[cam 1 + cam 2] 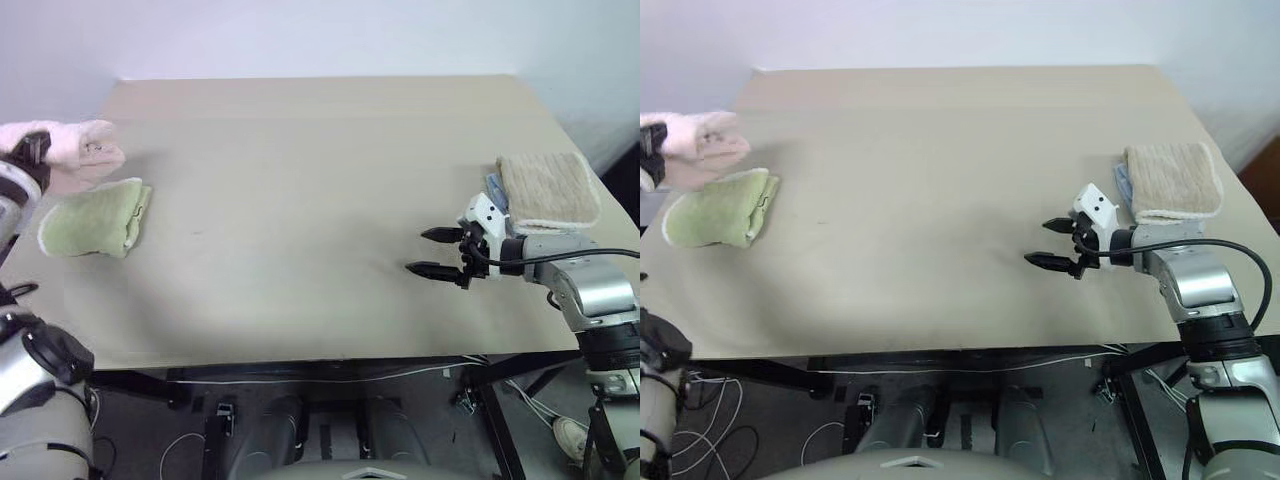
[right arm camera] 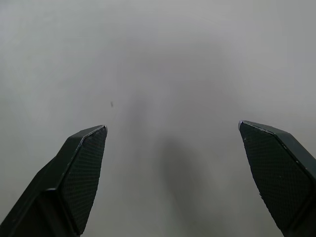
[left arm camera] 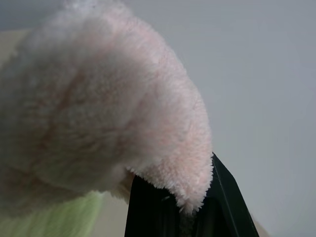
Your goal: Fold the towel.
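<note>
Around the light green towel (image 1: 95,218) the surface (image 1: 300,200) offered little room: the pink towel (image 1: 75,150), bunched in the clamped left pincer (image 1: 35,150), hung just behind it. Rightward from it the surface lay bare as far as the right pincer (image 1: 433,252), spread wide, with the beige ribbed towel (image 1: 548,190) beyond.

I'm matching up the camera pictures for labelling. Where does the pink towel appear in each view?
Left eye view: the pink towel sits at the far left edge, bunched in the left gripper.
Right eye view: far left edge, just above the green towel.
Left wrist view: close up, draped over the black fingers.
Right wrist view: not in it.
Shared landmark: the green towel.
</note>
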Controlling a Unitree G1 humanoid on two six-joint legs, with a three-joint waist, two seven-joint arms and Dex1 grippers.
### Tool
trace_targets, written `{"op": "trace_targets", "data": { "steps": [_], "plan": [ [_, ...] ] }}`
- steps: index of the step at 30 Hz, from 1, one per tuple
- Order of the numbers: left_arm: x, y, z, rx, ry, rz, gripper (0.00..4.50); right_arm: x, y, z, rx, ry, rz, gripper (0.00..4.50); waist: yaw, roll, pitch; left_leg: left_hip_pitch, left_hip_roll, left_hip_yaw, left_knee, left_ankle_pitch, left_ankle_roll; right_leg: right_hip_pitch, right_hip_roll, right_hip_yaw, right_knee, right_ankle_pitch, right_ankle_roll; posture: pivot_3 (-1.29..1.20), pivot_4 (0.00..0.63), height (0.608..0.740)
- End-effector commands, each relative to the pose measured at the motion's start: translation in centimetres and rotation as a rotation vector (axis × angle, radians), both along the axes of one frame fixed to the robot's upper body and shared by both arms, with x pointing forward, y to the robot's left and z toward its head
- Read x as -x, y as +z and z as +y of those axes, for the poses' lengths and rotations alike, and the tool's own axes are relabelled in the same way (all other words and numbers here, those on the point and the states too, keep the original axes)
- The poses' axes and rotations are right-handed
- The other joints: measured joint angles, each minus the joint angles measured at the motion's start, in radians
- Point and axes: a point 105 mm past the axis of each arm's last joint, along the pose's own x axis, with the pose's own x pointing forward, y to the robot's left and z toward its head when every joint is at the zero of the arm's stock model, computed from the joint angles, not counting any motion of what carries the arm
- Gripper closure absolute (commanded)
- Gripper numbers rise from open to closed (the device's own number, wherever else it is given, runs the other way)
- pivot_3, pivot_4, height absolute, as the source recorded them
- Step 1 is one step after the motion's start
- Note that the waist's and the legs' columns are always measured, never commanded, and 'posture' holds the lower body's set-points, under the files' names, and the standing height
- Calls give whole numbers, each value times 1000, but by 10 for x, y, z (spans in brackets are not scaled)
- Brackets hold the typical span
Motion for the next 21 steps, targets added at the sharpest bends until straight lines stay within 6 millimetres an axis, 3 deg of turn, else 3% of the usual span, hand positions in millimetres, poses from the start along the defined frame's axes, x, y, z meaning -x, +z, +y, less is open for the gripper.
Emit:
{"op": "trace_targets", "data": {
  "steps": [1, 7, 14, 21],
  "plan": [
    [16, 24, 6, -20, 20, -98, 4451, -5, 6, 3, 10, 31, -37, 0, 1, 0, 0, 0, 0, 0, 0, 0, 0, 0, 0, 0, 0, 0, 0, 0, 150, 740],
    [26, 24, 5, -48, -21, -98, 4451, -7, -1, 3, 23, 40, -29, 0, 3, 0, 0, 0, 0, 0, 1, 0, 0, 0, 0, 0, 1, 0, 0, 0, 150, 740],
    [17, 57, 8, -109, -82, -159, 4451, -8, -5, 3, 43, 44, -32, 0, 7, 0, 0, 0, 0, 0, 2, 0, -1, -1, 0, -1, 2, 0, 0, 0, 150, 740],
    [7, 60, 9, -243, -189, -139, 4451, -5, -9, -1, 54, 30, -29, 0, 2, 0, 0, 1, 0, 0, 1, 1, -1, -1, 1, -2, 3, 0, 0, 0, 150, 740]
  ]
}}
